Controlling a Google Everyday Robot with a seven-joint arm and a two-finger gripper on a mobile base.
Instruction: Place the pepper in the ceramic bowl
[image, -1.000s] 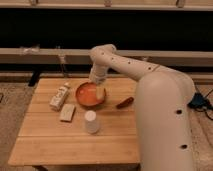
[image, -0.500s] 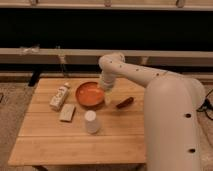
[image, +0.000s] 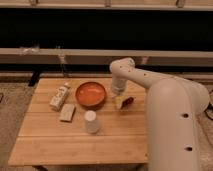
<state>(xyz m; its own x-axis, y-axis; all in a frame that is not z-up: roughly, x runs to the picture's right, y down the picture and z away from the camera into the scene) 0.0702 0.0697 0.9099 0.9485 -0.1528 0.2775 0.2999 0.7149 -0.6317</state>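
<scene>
The ceramic bowl (image: 91, 94) is round, orange-red and stands on the wooden table (image: 75, 140) near its far middle. The pepper (image: 127, 101) is a small dark red piece lying on the table to the right of the bowl. My gripper (image: 119, 97) hangs from the white arm, just right of the bowl's rim and right next to the pepper's left end, low over the table. The arm covers the table's right side.
A white upturned cup (image: 91, 121) stands in front of the bowl. A small carton (image: 59, 96) and a flat tan packet (image: 67, 112) lie left of the bowl. A rail and dark wall run behind the table.
The gripper has moved right, from over the bowl to beside the pepper, and lower toward the table. The bowl, cup and pepper have not moved.
</scene>
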